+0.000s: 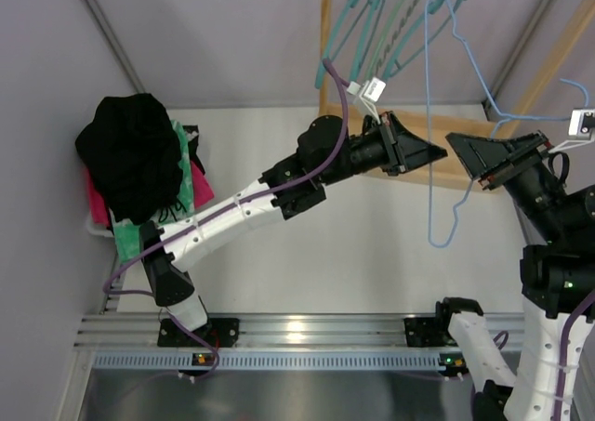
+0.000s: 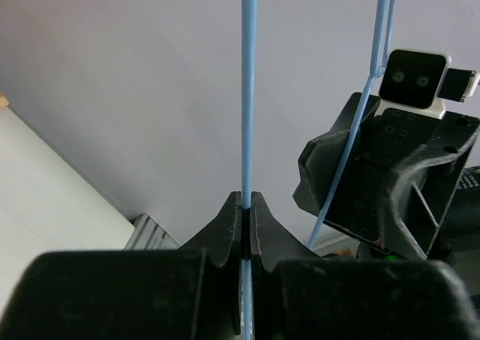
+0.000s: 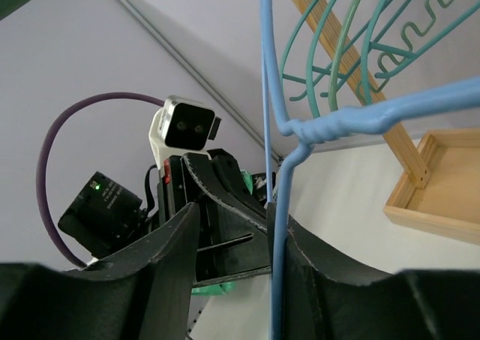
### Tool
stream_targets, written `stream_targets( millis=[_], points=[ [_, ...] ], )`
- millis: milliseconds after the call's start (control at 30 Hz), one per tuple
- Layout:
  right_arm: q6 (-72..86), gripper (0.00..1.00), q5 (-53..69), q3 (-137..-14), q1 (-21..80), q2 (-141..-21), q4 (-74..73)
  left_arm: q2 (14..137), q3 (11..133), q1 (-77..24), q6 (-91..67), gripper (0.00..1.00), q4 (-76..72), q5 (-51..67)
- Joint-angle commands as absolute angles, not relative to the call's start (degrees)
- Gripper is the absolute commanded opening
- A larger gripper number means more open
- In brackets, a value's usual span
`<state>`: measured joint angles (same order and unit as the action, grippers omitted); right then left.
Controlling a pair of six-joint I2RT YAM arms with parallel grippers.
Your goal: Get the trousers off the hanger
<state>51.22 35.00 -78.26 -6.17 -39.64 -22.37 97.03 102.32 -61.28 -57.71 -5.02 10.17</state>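
Left jaws: the left gripper (image 2: 246, 202) is pinching fully shut on the thin light-blue wire of the hanger (image 2: 248, 92), low in the centre of the left wrist view. No gap is showing between the pads.
Right jaws: the right gripper (image 3: 240, 216) is standing open with its fingers well apart. One strand of the hanger wire is running down between them, close to the finger on the right of that view. Whether it is touching that finger I cannot tell.
Between the arms: in the top view the two tips are facing each other at centre right, near one another, with the hanger's long side hanging between them.
Hanger: it is showing bare wire in every view, with no cloth draped on it. Its hook is pointing to the right edge of the top view, away from the teal hangers (image 1: 372, 21) on the wooden rack (image 1: 326, 40).
Trousers: the trousers (image 1: 135, 156) are lying bunched at the left of the top view, on the green-and-white cloth (image 1: 130, 235) and the pink cloth (image 1: 200, 189), well apart from the hanger.
Progress: the removal is looking done. Probably only releasing the wire and drawing the arms back is remaining.
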Motion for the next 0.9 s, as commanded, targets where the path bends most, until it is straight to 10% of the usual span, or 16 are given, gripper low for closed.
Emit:
stream_targets(
  millis=[0,400,867],
  points=[
    [56.08,0.43,43.86,-79.19,-5.45,-37.27,-21.35,97.47,105.2,-59.24,-61.08,0.0,-6.42,6.06],
    [51.59,0.48,42.98,-69.26,-5.45,-31.21,-27.16,98.35,109.86,-57.66,-63.54,0.0,-5.54,5.98],
    [59.15,0.0,44.82,-73.47,-5.45,-35.59,-13.71,97.73,105.65,-58.45,-63.28,0.0,-5.98,6.95]
  ],
)
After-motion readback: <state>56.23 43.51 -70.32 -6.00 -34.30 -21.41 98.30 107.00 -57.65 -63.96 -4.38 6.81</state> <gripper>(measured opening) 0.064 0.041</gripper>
